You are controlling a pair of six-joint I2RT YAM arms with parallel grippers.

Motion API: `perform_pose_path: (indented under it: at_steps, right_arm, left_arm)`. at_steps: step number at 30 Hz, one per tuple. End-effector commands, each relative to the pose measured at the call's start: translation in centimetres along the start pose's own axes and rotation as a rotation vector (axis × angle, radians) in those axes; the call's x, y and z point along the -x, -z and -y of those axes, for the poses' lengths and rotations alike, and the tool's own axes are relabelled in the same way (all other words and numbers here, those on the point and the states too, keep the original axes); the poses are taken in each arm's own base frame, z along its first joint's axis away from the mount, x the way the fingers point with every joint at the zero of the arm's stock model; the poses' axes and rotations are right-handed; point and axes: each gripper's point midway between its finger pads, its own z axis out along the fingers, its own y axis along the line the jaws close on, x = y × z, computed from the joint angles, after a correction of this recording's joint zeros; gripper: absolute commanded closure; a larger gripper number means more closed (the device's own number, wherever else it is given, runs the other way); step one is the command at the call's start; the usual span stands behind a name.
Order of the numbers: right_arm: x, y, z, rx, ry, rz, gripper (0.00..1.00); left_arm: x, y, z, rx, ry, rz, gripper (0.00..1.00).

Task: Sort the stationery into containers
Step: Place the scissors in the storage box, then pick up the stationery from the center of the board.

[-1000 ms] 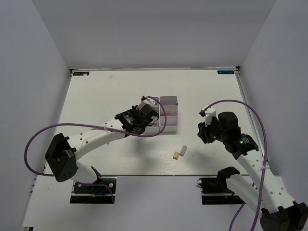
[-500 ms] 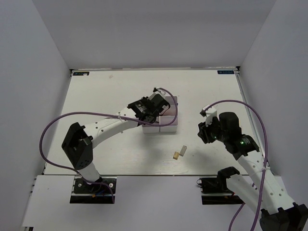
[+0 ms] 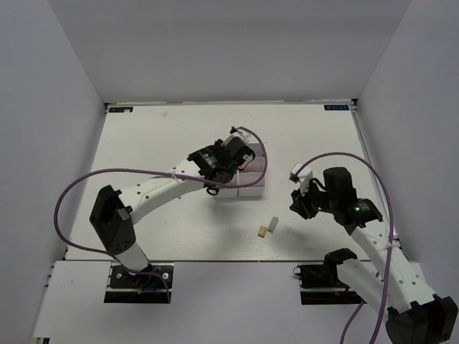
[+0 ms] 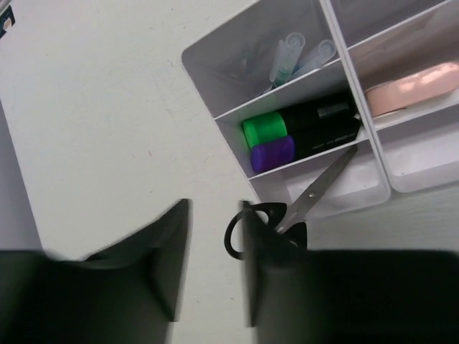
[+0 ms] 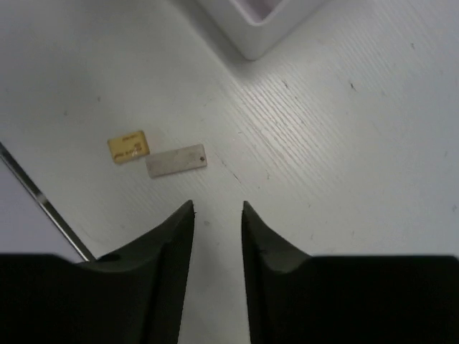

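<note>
The containers (image 4: 215,89), a block of white bins, fill the upper right of the left wrist view. One bin holds pens (image 4: 297,56). The one beside it holds a green-capped black marker (image 4: 267,129) and a purple marker (image 4: 272,153). Black-handled scissors (image 4: 319,188) lie in the nearest bin, handles over its rim against my right finger. A pinkish clip-like piece (image 4: 409,87) is in the other column. My left gripper (image 4: 215,208) is open and holds nothing. A tan eraser (image 5: 129,147) and a grey eraser (image 5: 176,160) lie just ahead of my open, empty right gripper (image 5: 216,208).
In the top view the containers (image 3: 252,188) stand mid-table under my left gripper (image 3: 231,159). The two erasers (image 3: 268,228) lie near the front edge, left of my right gripper (image 3: 296,203). A container corner (image 5: 262,29) shows in the right wrist view. Walls ring the table.
My left arm shifted a little right over the containers, then its gripper opened and let go of the scissors into a bin. My right gripper shifted slightly left toward the erasers.
</note>
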Motion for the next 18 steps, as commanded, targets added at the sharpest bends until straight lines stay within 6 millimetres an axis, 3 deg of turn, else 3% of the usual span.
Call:
perform_pose_path:
  at_steps: [1, 2, 3, 5, 6, 7, 8, 9, 10, 11, 15, 16, 18]
  right_arm:
    - [-0.2, 0.1, -4.1, 0.27, 0.182, 0.039, 0.66]
    - [-1.0, 0.1, -4.6, 0.325, 0.274, 0.035, 0.8]
    - [-1.0, 0.0, -5.7, 0.409, 0.414, 0.09, 0.82]
    - [-3.1, 1.1, -8.9, 0.608, 0.491, 0.104, 0.77]
    - [-4.4, 1.1, -9.2, 0.679, 0.773, 0.164, 0.69]
    - [-5.3, 0.9, -9.7, 0.734, 0.807, 0.16, 0.63]
    - [-5.8, 0.4, -9.8, 0.77, 0.896, 0.192, 0.55]
    - [-6.4, 0.0, -9.8, 0.799, 0.91, 0.181, 0.53]
    - [-6.5, -0.3, -9.6, 0.806, 0.938, 0.176, 0.51]
    - [-6.4, -0.9, -9.2, 0.812, 0.966, 0.178, 0.5]
    - [-6.0, -3.1, -7.7, 0.823, 1.024, 0.152, 0.45]
    - [-5.4, -3.8, -7.2, 0.804, 1.061, 0.159, 0.45]
    - [-5.6, -5.0, -6.3, 0.789, 1.082, 0.13, 0.43]
  left_arm:
    - [1.6, 4.4, -2.5, -0.033, 0.108, 0.104, 0.63]
    - [0.6, 4.6, -2.2, -0.045, 0.117, 0.093, 0.88]
    - [0.8, 6.9, -3.5, -0.088, 0.193, 0.145, 0.97]
    - [-3.5, 6.1, -2.6, -0.115, 0.185, 0.08, 1.0]
    - [-3.7, 8.2, -3.1, -0.19, 0.26, 0.128, 0.99]
    - [-4.8, 8.3, -3.2, -0.203, 0.274, 0.122, 0.91]
    - [-9.2, 7.0, -1.8, -0.226, 0.221, 0.027, 0.61]
    - [-9.7, 8.3, -2.8, -0.25, 0.267, 0.068, 0.49]
    - [-13.1, 7.2, -2.1, -0.249, 0.228, 0.01, 0.43]
    - [-13.7, 8.0, -1.9, -0.298, 0.244, 0.021, 0.3]
    - [-18.3, 7.6, -0.8, -0.36, 0.241, -0.004, 0.26]
    - [-18.2, 7.9, -0.9, -0.381, 0.264, 0.027, 0.26]
    - [-20.0, 7.4, -0.2, -0.395, 0.249, 0.0, 0.26]
